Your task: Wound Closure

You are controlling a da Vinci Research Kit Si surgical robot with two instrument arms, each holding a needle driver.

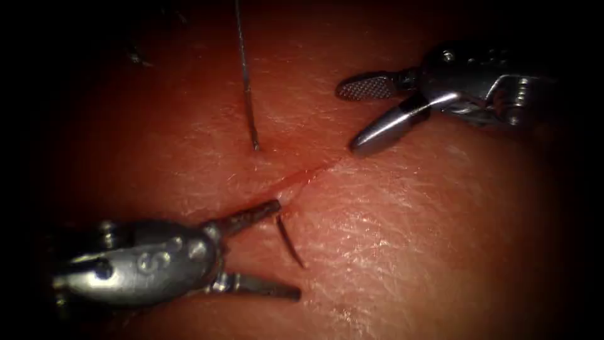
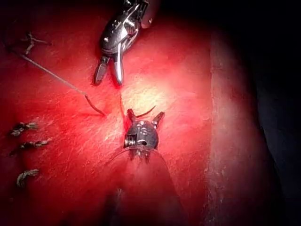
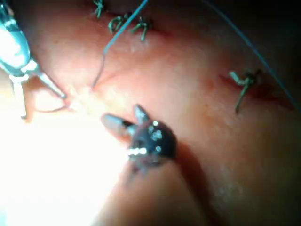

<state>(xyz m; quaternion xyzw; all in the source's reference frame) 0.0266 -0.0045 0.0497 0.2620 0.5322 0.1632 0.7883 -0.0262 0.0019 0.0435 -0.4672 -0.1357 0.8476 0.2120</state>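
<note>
The needle [image 1: 290, 242] was lodged in the tissue [image 1: 440, 239], passing under the cut [image 1: 302, 177]. One end stood out on the upper-left side of the cut at about 11 o'clock from the wound's midpoint, with the thread [image 1: 242, 56] running on from it toward 12 o'clock. The other end emerged on the lower-right side, at about 6 o'clock from the midpoint.

The left tool [image 1: 286, 249] came in from 8 o'clock with its jaws spread wide and empty. The emerged needle end lay between them, nearer the upper jaw, though contact could not be confirmed. In the left wrist view the left tool [image 2: 143, 116] showed the same open straddle about the curved steel.

The right tool [image 1: 353, 116] stood at 2 o'clock, jaws parted and holding nothing, its lower jaw tip close to the upper-right end of the cut. The right wrist view showed the right tool [image 3: 121, 118] open likewise.

Finished knots [image 3: 123, 21] sat along the closed stretch of the wound.

Assessment: any grasp here would be best made a little behind the point, across the body of the needle, with motion following its curve so the tissue is not torn. The point itself should be spared.
</note>
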